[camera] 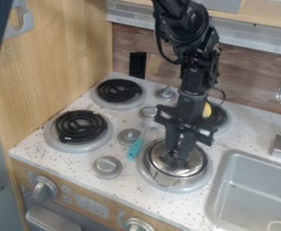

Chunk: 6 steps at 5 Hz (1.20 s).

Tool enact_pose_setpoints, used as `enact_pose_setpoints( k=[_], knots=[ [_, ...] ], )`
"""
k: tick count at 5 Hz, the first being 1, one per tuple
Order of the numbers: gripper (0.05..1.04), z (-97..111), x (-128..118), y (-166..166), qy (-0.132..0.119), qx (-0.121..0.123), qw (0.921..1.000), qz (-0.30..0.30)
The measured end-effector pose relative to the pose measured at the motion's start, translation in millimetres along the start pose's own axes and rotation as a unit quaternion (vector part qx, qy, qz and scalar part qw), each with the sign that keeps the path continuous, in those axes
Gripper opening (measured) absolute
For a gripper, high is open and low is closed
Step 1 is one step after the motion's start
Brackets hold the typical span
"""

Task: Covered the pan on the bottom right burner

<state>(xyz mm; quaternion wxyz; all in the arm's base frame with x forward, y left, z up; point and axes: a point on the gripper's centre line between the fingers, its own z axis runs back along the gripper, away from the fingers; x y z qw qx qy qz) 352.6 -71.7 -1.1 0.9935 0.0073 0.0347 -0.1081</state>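
Counter, speckled white, carries the lidded pan on the near right burner; the hand hangs at the lid, grip impossible to tell. A wooden panel stands left, the sink right, a wood-grain wall far.

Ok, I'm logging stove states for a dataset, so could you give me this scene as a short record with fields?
target: silver pan on the bottom right burner
cover: shiny metal lid on the pan
gripper: black gripper pointing down at the lid's middle; grip on it cannot be judged
left burners: black coils showing, front and back
back right burner: partly behind the arm, with something yellow there
utensil: turquoise handle, left of the pan
right side: grey sink
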Motion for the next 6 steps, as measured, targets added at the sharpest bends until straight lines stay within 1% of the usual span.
enact_pose_setpoints(
  k=[1,2,3,4,5,6],
  knots=[
    [0.577,0,-3,0,0.009,-0.002,1.0,0.0],
    [0.866,3,-3,1,0.004,-0.003,1.0,0.006],
    [1.029,15,-3,6,-0.015,-0.006,0.9997,0.017],
    [1.003,40,-9,7,-0.046,-0.009,0.9986,0.024],
    [0.999,44,-19,9,-0.047,-0.008,0.9982,0.037],
    [0.999,39,-26,19,-0.037,-0.021,0.997,0.064]
  ],
)
